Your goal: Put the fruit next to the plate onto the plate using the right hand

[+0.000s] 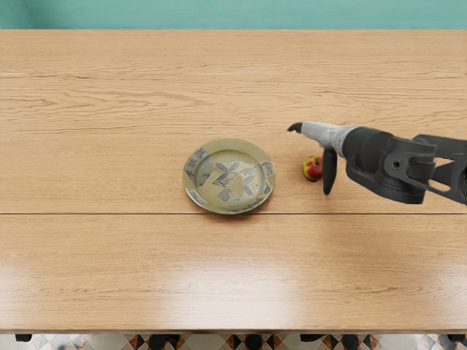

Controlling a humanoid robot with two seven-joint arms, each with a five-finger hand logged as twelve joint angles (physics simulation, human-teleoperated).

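A small red and yellow apple (311, 168) lies on the wooden table just right of a round olive-green plate (194, 182) with a grey leaf pattern. My right hand (315, 149) comes in from the right edge and hovers over the apple. Its fingers are spread: one points left above the fruit, another hangs down beside its right side. Nothing is held. The plate carries nothing.
The wooden table (109, 255) stretches wide on all sides of the plate, with a seam running across it just below the plate. A teal wall lies behind the far edge.
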